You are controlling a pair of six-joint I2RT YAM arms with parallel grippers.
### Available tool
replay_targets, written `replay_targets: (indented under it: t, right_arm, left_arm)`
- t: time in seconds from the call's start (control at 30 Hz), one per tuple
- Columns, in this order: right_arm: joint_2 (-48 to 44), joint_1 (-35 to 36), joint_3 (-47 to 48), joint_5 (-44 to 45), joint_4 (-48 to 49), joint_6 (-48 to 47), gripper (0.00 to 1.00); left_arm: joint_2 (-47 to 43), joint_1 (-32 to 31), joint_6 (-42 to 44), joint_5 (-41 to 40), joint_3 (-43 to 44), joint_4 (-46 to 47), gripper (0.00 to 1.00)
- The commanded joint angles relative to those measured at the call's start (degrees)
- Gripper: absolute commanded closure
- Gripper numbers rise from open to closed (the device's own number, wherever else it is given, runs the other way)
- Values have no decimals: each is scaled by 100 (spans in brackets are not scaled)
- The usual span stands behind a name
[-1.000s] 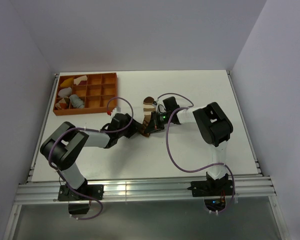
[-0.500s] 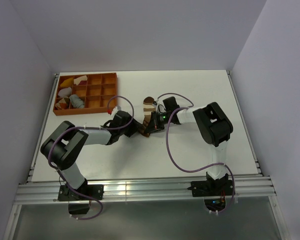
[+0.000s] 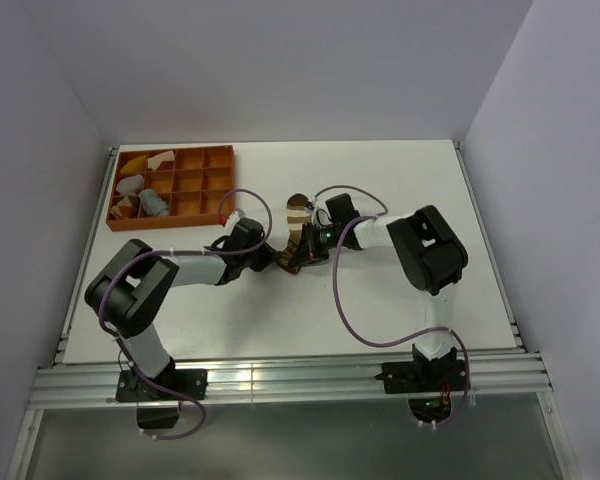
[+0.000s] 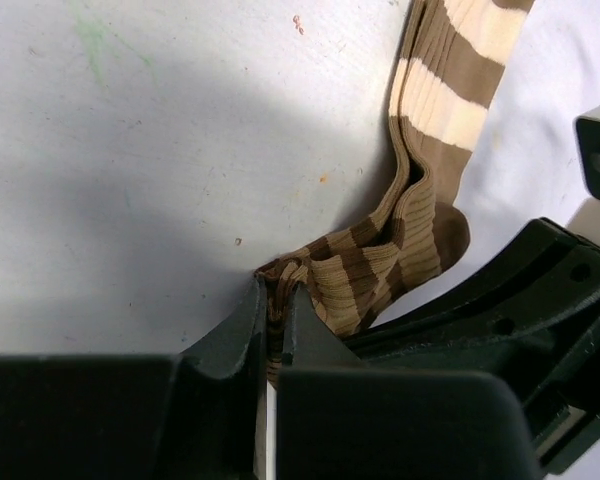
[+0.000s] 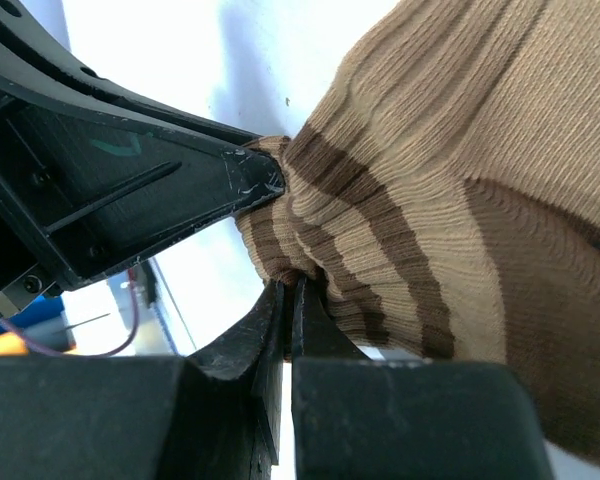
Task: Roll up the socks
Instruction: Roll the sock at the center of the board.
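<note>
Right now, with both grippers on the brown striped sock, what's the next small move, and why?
Probably turn the pinched end over toward the far end to start the roll. The left gripper and right gripper are both shut on the same bunched end of the sock; the rest lies stretched out on the table.

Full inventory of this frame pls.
brown striped sock: one, brown and cream, table centre, between both grippers
grey sock: one, grey, tray's near row, left side
yellow cloth: one, yellow, tray's far-left corner
white cloth: at least two, white, left tray compartments
orange tray: one, orange, gridded, far-left of table
table: one, white
purple cables: two, purple, along the arms
left gripper: one, black, shut on the sock's bunched end
right gripper: one, black, shut on the same end
</note>
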Motion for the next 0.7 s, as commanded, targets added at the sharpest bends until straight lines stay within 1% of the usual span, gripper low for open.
replay_targets:
  t: [0.0,0.03,0.13,0.17,0.2,0.23,0.27,0.37,0.47,0.5,0.57,0.6,0.67]
  right_arm:
    - [-91,96,-369,1168,-473,-538,99]
    - [-326,140,-413,1334,-291,-599,92]
    - [-767,219,-685,1668,-8,-792,80]
    - [-1073,315,-834,1939,62,-863,71]
    - [-1259,368,-913,2090,202,-925,68]
    - [-1408,430,-1001,2222,273,-1082,61]
    - [-1706,552,-1141,2528,413,-1170,58]
    - [-2181,781,-1475,3082,747,-1522,50]
    - [-2429,1106,-1809,3549,1020,-1908,48]
    - [-2569,1298,-1898,3977,1230,-2092,48]
    - [-2692,1519,-2178,4383,1468,-2287,46]
    - [-2798,1720,-2267,4742,1730,-2444,46]
    - [-2886,1906,-2512,5069,2126,-2568,46]
  left_arm:
    - [142,-119,327,-408,4,-1171,100]
    - [115,-137,379,-460,31,-1224,100]
    - [63,-216,485,-689,171,-1540,100]
    - [54,-251,511,-733,241,-1593,100]
    - [45,-268,529,-803,268,-1637,100]
    - [54,-286,581,-839,303,-1725,100]
    - [54,-321,617,-874,382,-1778,100]
    - [71,-365,749,-953,514,-1954,100]
    - [80,-374,889,-962,645,-2094,100]
    - [89,-374,916,-988,681,-2147,100]
    - [89,-383,1047,-1023,786,-2287,100]
    - [98,-374,1100,-1015,822,-2332,100]
    - [115,-383,1214,-1006,953,-2420,100]
